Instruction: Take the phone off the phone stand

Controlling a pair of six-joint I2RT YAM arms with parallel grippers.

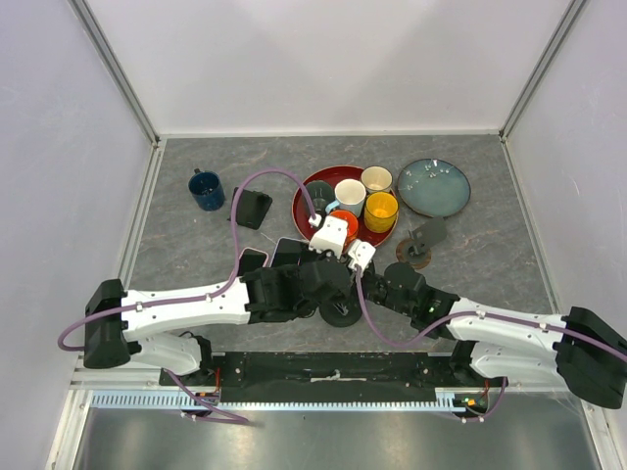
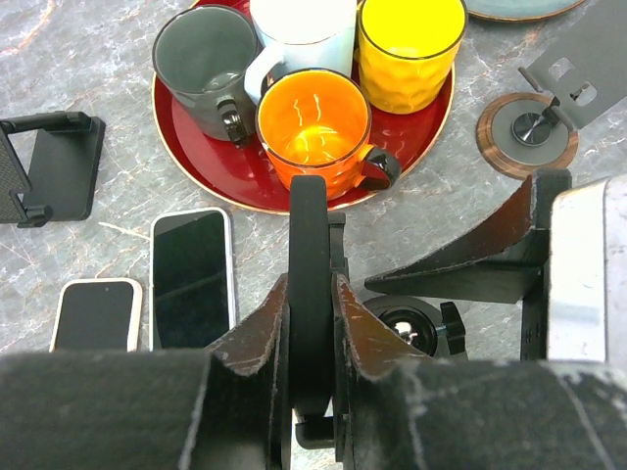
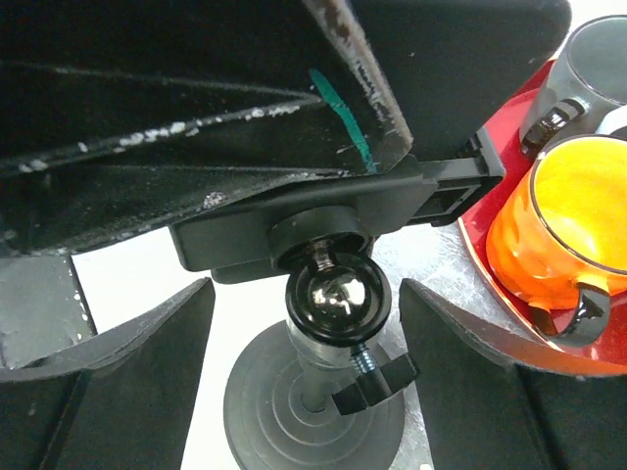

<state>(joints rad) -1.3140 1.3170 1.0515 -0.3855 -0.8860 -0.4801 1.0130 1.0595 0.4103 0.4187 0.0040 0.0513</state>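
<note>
The phone (image 2: pixel 310 235) is black and shows edge-on in the left wrist view, standing in the cradle of a black phone stand. My left gripper (image 2: pixel 310 338) is shut on it, one finger on each face. The stand's round base (image 1: pixel 340 312) sits at the table's near middle, under both grippers. In the right wrist view, the stand's shiny ball joint (image 3: pixel 333 299) and base (image 3: pixel 313 416) lie between the fingers of my right gripper (image 3: pixel 306 343). That gripper is open, its fingers apart from the post on both sides. The cradle (image 3: pixel 323 211) is just above.
Two phones (image 2: pixel 191 277) (image 2: pixel 93 313) lie flat left of the stand. An empty black stand (image 2: pixel 49 162) is further left. A red tray (image 1: pixel 306 217) of mugs is just behind, with an orange mug (image 2: pixel 313 122) nearest. A round-based stand (image 1: pixel 416 247), a teal plate (image 1: pixel 433 186) and a blue mug (image 1: pixel 207 189) stand beyond.
</note>
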